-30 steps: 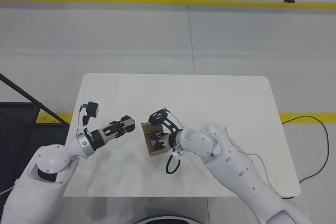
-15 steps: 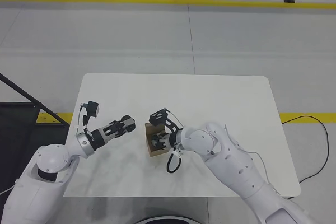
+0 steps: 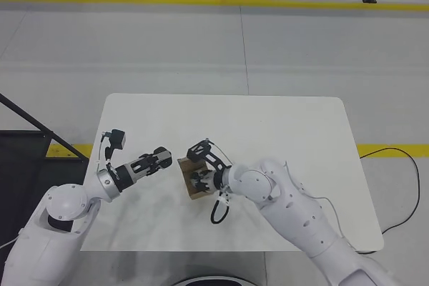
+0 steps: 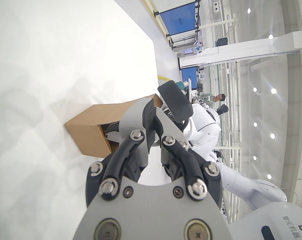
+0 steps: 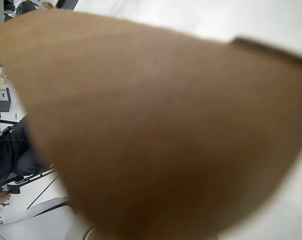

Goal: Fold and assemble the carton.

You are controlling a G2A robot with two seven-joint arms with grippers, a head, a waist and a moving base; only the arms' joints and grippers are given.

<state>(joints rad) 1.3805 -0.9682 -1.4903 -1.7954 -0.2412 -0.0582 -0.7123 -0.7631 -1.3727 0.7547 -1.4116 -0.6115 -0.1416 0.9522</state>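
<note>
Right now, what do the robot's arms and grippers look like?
The left arm and right arm are white shells with rounded joints. The left gripper has silver fingers with black ribbed pads, black linkages and a grey screwed base. A black cable loops by the right arm's wrist.

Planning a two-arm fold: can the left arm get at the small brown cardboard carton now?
Probably yes: left gripper, shut, sits close beside the brown cardboard carton, bare white table between; right gripper is at its far side.

Left tool (image 4: pixel 152 117), fingers together, hovers near the carton (image 4: pixel 91 128).
</note>
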